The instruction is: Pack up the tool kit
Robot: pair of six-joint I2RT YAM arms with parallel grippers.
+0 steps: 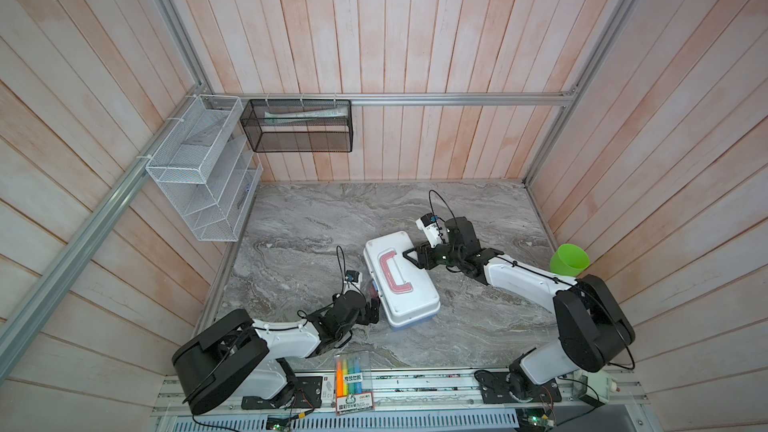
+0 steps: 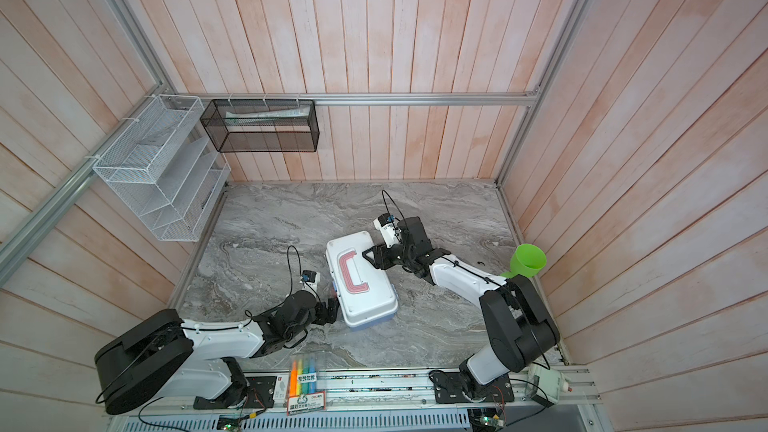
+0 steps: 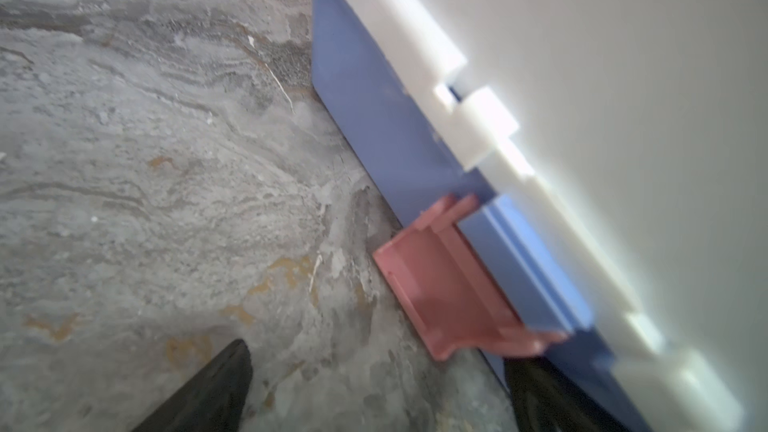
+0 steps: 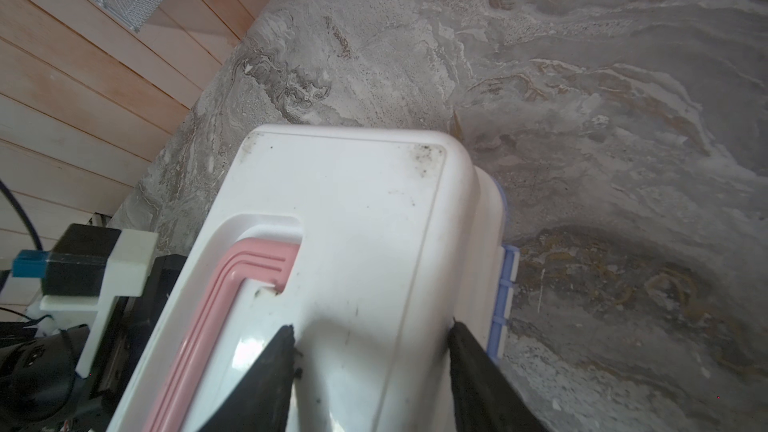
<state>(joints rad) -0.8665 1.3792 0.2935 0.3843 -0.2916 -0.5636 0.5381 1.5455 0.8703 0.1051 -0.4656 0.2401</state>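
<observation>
The tool kit (image 1: 401, 280) (image 2: 359, 280) lies with its lid down in the middle of the marble table, white lid up, pink handle (image 1: 395, 272) flat. The lid (image 4: 353, 201) also shows in the right wrist view. My left gripper (image 1: 376, 305) (image 3: 380, 355) is open at the case's near-left side, holding nothing. Just ahead of it the pink latch (image 3: 453, 292) sticks out from the blue base (image 3: 374, 118), unfastened. My right gripper (image 1: 409, 253) (image 4: 371, 326) straddles the lid's far right edge: one finger lies on the lid top, the other beside the side wall. Loose tools are out of view.
A clear pack of coloured highlighters (image 1: 352, 380) lies at the front edge between the arm bases. A green cup (image 1: 569, 259) stands at the right wall. A white wire rack (image 1: 199, 172) and a black mesh basket (image 1: 297, 126) hang on the back-left walls.
</observation>
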